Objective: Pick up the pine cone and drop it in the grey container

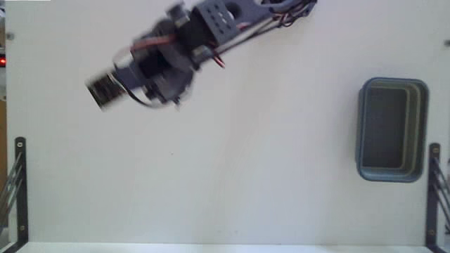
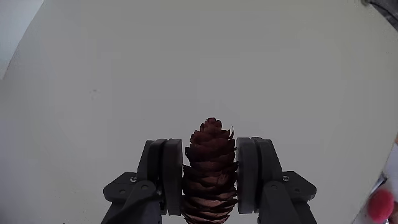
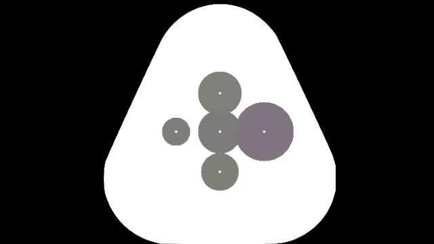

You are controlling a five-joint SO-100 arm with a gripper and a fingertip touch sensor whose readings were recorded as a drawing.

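I have the claw [image 2: 210, 180] clenched on the pine cone [image 2: 211, 168], but the grey container [image 1: 391, 129] sits well apart across the counter [image 1: 232, 176], so those rough scales may slip mid-carry.

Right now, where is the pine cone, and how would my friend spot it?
Find the robot arm over the white table. The wrist view shows its gripper clamping the pine cone. It's reddish-brown and scaly, unlike the smooth grey container far right in the fixed view.
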